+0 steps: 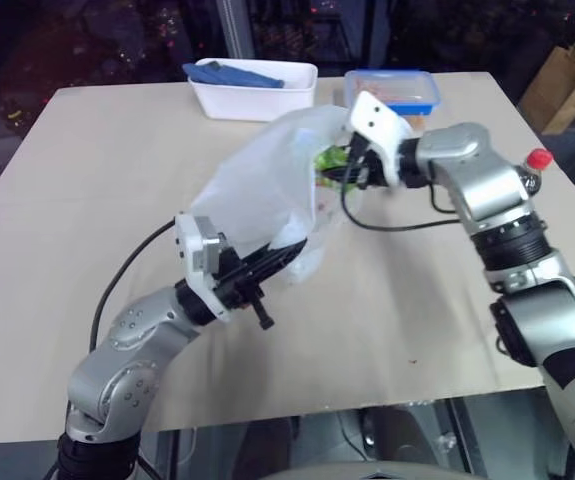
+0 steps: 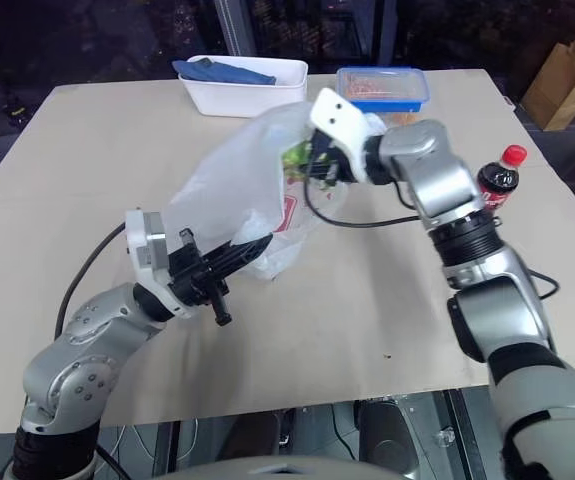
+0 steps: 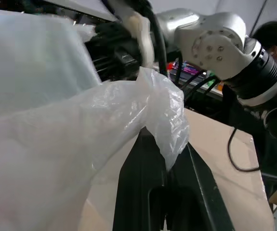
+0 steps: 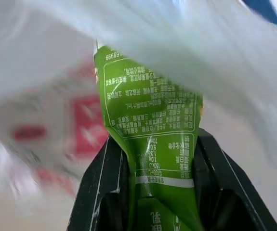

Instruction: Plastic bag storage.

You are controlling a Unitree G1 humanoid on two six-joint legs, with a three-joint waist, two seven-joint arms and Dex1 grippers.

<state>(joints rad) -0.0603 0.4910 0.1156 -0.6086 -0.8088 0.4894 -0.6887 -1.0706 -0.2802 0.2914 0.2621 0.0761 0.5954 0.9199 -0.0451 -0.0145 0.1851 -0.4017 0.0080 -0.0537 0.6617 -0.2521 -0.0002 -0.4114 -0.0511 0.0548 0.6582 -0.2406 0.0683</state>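
On one tan table [image 1: 87,200], the left gripper [image 1: 285,256] pinched shut on one plastic bag [image 1: 257,190]; the right gripper [image 1: 339,168] narrowly clamped one green packet [image 4: 150,139] at the bag's mouth.

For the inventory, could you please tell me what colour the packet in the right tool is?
Green with white print, clearest in the right wrist view: packet.
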